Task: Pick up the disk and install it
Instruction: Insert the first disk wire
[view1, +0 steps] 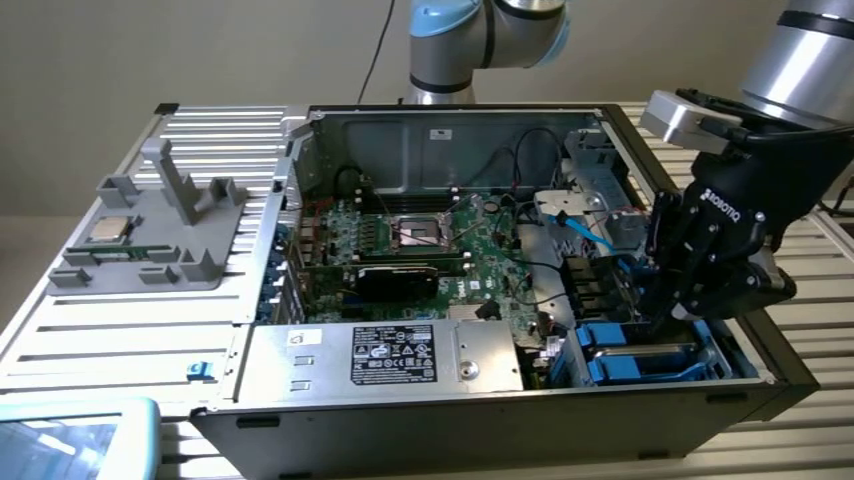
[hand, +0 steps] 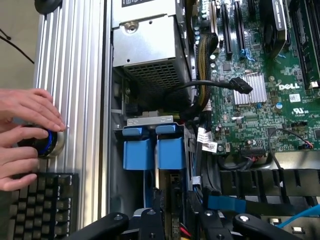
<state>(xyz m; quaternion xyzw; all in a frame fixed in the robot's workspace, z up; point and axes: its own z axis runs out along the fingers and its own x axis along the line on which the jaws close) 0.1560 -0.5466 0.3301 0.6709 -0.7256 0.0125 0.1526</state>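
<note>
One slatted aluminium table (view1: 80, 330) before a plain beige wall carries the lot. One open computer case (view1: 467, 420) lies on its side at the table's middle, with one green motherboard (view1: 441, 235) inside and one silver box with a black label (view1: 394, 355) against the case's near wall. One grey plastic fixture (view1: 147, 245) stands at the table's left edge in the exterior view, bearing one small square chip (view1: 110, 230). One gripper (view1: 678, 300) on the arm reaches down into the drive bay at the case's near corner on the exterior view's right; its jaws stand narrowly apart and grasp nothing that can be made out. The disk (view1: 641, 362), edged in blue rails, sits in that bay directly under the gripper (hand: 177, 225). Two blue bracket tabs lie side by side there, the disk (hand: 171, 152) being the one in line with the gripper (contact cannot be told). One person's hand (hand: 25, 135) rests on one blue-ringed knob (hand: 47, 142) at the table's edge, just beside one black keyboard (hand: 40, 205).
</note>
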